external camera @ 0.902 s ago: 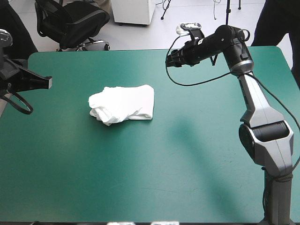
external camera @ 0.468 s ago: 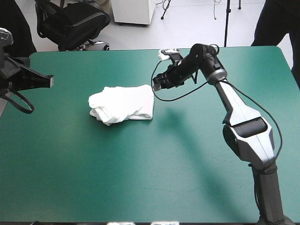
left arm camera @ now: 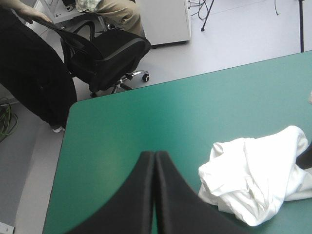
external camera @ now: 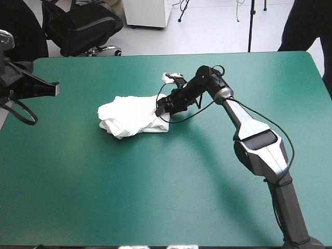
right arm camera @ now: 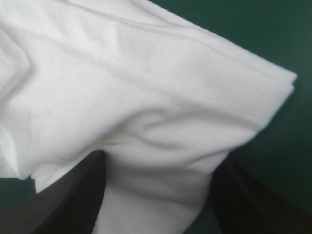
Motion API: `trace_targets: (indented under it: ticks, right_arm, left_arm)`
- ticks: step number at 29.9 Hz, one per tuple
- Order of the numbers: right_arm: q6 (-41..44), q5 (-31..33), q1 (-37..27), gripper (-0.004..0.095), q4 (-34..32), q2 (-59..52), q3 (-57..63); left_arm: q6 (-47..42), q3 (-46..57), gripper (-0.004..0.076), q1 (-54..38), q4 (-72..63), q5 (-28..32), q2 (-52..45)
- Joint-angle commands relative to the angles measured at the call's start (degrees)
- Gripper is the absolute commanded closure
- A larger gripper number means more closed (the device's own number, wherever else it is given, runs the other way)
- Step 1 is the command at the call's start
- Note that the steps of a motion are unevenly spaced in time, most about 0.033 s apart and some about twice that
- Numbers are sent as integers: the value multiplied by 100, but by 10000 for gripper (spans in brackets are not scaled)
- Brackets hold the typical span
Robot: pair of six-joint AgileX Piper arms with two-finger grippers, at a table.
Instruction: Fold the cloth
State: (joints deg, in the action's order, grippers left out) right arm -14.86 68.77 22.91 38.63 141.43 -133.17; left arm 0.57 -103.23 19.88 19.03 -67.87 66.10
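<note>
The white T-shirt [external camera: 132, 116] lies as a loosely folded bundle left of the table's middle, its rumpled end toward the left. My right gripper [external camera: 160, 108] is down at the bundle's right edge. In the right wrist view its black fingers [right arm camera: 63, 195] stand apart, open, and the folded hem of the T-shirt [right arm camera: 136, 87] fills the space between and ahead of them. My left gripper [external camera: 52, 89] hangs over the table's left edge, well away from the bundle. Its fingers meet in one point, so the left gripper [left arm camera: 154, 155] is shut and holds nothing, with the T-shirt [left arm camera: 253, 180] off to its side.
The teal-green cover [external camera: 155, 197] spreads wide on the near side of the bundle and to its right. A black office chair [external camera: 83, 26] stands on the floor beyond the table's far left corner.
My right arm has swung from the table's far right side leftward and down to the T-shirt's right edge. The left arm and the bundle have stayed put.
</note>
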Motion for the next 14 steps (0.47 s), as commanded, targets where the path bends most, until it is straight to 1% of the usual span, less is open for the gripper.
trace_targets:
  ticks: [1,4,6,9,12,14]
  right_arm:
    - [-90,-135,106,316,409,-206,-151]
    - [-27,-112,140,340,441,-63,-151]
    - [11,-99,140,406,459,-20,-151]
    - [0,-99,140,615,313,-16,-151]
    - [-174,-78,129,918,189,-16,-151]
    - [-173,-2,129,910,-73,-16,-151]
  left_arm:
    - [36,-113,741,12,55,417,-92]
    - [57,-113,741,12,55,417,-92]
    - [57,-113,741,12,55,417,-92]
    - [57,-113,741,12,55,417,-92]
    - [57,-113,741,12,55,405,-92]
    - [57,-113,741,12,44,405,-92]
